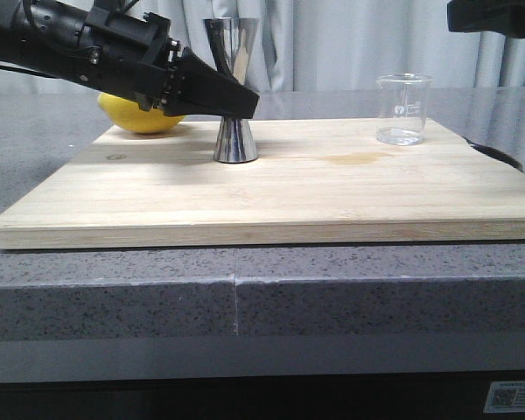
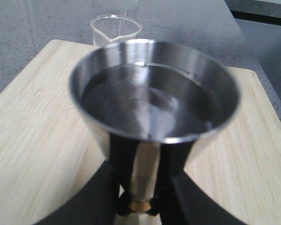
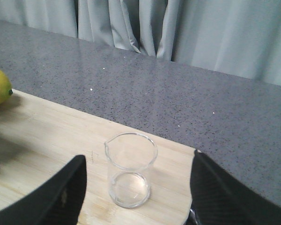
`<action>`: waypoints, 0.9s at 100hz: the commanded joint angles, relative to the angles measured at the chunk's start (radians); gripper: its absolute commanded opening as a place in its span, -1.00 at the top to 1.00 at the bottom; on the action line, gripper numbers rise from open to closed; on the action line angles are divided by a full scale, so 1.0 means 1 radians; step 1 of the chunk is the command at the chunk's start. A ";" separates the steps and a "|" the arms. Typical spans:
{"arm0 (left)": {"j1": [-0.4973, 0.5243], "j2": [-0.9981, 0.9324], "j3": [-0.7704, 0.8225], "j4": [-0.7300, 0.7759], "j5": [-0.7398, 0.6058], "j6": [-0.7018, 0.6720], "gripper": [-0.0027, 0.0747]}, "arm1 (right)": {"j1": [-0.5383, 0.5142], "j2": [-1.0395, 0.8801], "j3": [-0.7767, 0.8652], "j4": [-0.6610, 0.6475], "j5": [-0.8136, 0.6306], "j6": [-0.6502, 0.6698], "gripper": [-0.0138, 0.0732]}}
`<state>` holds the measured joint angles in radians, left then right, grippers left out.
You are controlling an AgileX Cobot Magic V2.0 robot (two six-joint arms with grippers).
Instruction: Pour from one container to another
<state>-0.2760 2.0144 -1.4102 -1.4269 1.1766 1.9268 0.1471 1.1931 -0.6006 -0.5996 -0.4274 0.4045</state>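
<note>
My left gripper (image 1: 234, 103) reaches in from frame left, jaws clamped; my right gripper (image 3: 136, 187) hangs with jaws spread.

Plenty of bare wooden board (image 1: 332, 188) between the steel jigger (image 1: 234, 92) and the glass beaker (image 1: 403, 108), well apart. Left arm (image 1: 96, 48) and lemon (image 1: 144, 114) blocking the back-left corner. Wide open gap either side of the beaker.
</note>
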 commanded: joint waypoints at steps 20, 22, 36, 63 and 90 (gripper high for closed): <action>0.005 -0.054 -0.019 -0.030 0.092 -0.032 0.41 | -0.004 -0.029 -0.026 0.009 -0.066 0.000 -0.30; 0.005 -0.054 -0.019 -0.030 0.092 -0.034 0.38 | -0.004 -0.029 -0.026 0.009 -0.066 0.000 -0.30; 0.005 -0.054 -0.019 -0.029 0.092 -0.040 0.32 | -0.004 -0.029 -0.026 0.009 -0.068 0.000 -0.30; 0.005 -0.054 -0.019 -0.029 0.092 -0.042 0.17 | -0.004 -0.029 -0.026 0.009 -0.068 0.000 -0.30; 0.005 -0.054 -0.019 -0.029 0.092 -0.058 0.05 | -0.004 -0.029 -0.026 0.009 -0.068 0.000 -0.30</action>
<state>-0.2760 2.0144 -1.4083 -1.3909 1.1769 1.8837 0.1471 1.1931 -0.6006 -0.5996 -0.4274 0.4045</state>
